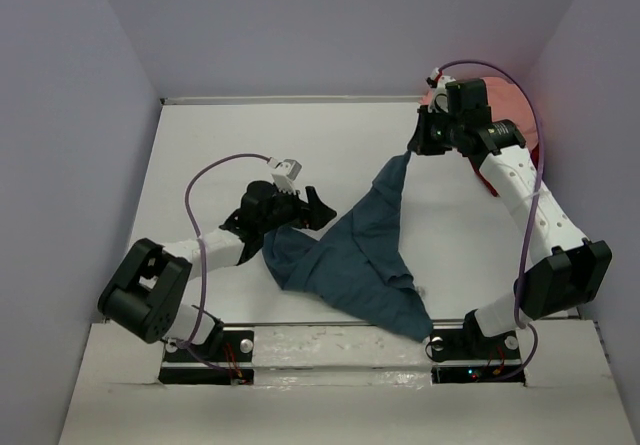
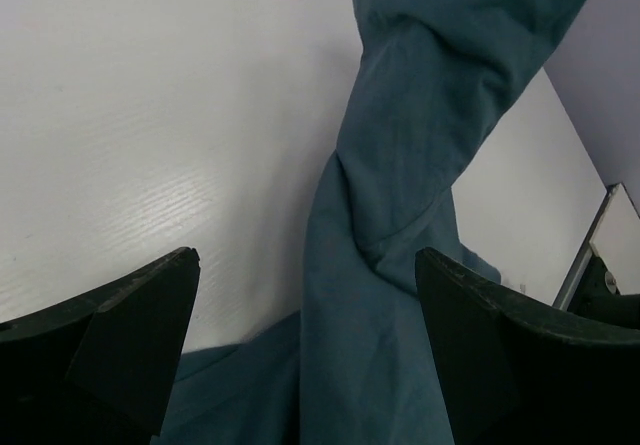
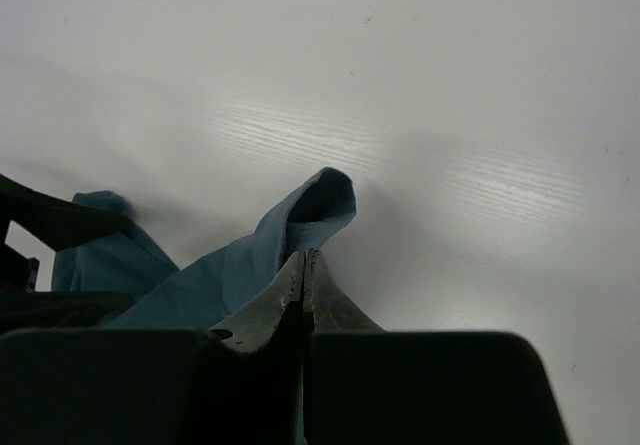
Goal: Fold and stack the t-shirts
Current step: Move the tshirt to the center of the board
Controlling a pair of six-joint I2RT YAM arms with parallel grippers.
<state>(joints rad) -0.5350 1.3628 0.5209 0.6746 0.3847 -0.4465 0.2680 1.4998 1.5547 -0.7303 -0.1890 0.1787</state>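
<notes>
So far you have 0 shirts folded: your right gripper point(image 1: 411, 151) pinches the crumpled teal shirt point(image 1: 350, 255) by a corner, your left gripper point(image 1: 310, 208) gapes wide, and the other shirts point(image 1: 505, 100) wait behind.

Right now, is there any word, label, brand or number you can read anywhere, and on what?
None can be read in any view.
Teal shirt: no print or tag showing.
Pink shirt: mostly hidden, no text seen.
Table: no marks.

No writing, label, brand, number or sign can be read in any view, neither on the teal t-shirt point(image 1: 355, 260) nor on the table point(image 1: 220, 145).
</notes>
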